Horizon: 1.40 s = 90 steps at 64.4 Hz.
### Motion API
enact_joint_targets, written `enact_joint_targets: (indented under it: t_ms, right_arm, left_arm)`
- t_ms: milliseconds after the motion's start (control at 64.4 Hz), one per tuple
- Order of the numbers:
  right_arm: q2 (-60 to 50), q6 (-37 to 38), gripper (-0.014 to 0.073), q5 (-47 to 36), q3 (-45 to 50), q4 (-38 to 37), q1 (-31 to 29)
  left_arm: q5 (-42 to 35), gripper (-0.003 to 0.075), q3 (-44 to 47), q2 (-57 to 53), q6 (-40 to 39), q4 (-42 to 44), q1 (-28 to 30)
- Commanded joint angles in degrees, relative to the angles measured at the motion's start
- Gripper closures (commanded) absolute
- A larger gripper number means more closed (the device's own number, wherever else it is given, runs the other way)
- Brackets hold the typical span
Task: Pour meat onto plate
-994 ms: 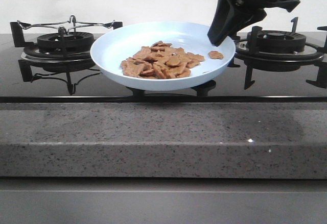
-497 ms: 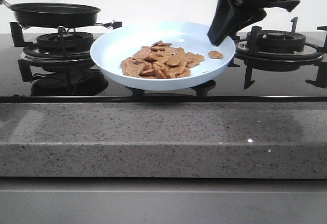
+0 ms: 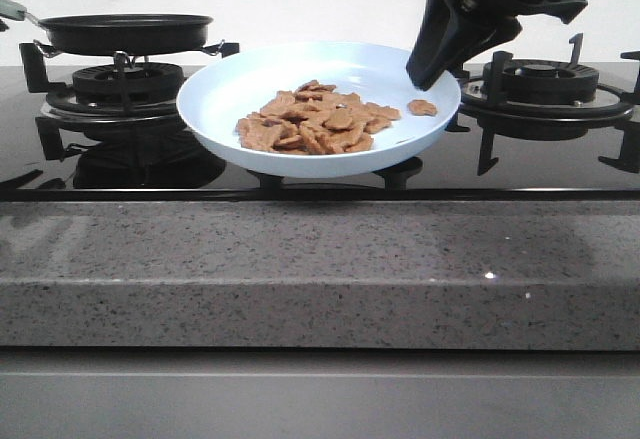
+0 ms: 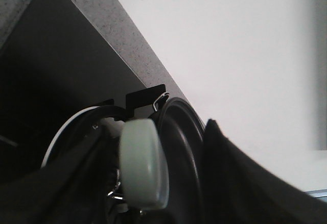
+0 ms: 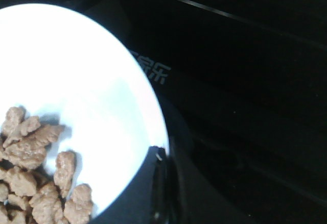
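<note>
In the front view, you see the plate (image 3: 318, 109) held above the glass stove top between the two burners, tilted toward the camera, with the meat (image 3: 318, 119) heaped in its middle and toward its front; one stray piece (image 3: 422, 107) lies apart near the right rim. Your right gripper (image 3: 432, 71) comes down from above and its black fingers meet the plate's right rim, pinching it. At the left, the black frying pan (image 3: 125, 32) sits level over the left burner (image 3: 115, 84), its pale handle (image 3: 12, 7) running off the left edge of the picture. The speckled grey surface (image 3: 320, 269) runs across the foreground in front of the stove.

In the left wrist view, you look along the pale handle (image 4: 143, 165) toward the pan's dark bowl (image 4: 179, 147). Dark gripper parts flank the handle on both sides and are opening to let go of it, though the contact itself is partly hidden in shadow. A strip of speckled surface (image 4: 117, 40) and a pale wall lie beyond.

In the right wrist view, you see the plate's rim (image 5: 158, 127) caught at the dark gripper finger (image 5: 153, 183), with pieces of meat (image 5: 36, 173) lying on the pale inside near it. The black glass of the stove top (image 5: 245, 81) fills the rest.
</note>
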Motion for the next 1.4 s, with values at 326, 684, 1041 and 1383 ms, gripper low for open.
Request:
enact_joint_targets:
  t_ms: [326,684,1041,1383]
  right_arm:
    - [-2.21,-0.5,0.0713,-2.36,-1.36,0.81,-0.07]
    - [-2.21,-0.5,0.0713,-2.36,-1.36,0.81,-0.07]
    - [-2.21,-0.5,0.0713,-2.36,-1.36,0.81,-0.07]
    - [-2.21,-0.5,0.0713,-2.36,-1.36,0.81,-0.07]
  left_arm:
    - [2.7,0.0197,-11.06,-6.39,-11.44,22.73,4.1]
    - [-3.0,0.0205,-12.69,-21.84,-24.59,61.37,-3.83]
    - [-6.03,0.021,-0.89,-39.68,-43.97,92.51,-22.82]
    - [-8.09,0.021,21.19,-62.03,-46.93,94.6,-30.85]
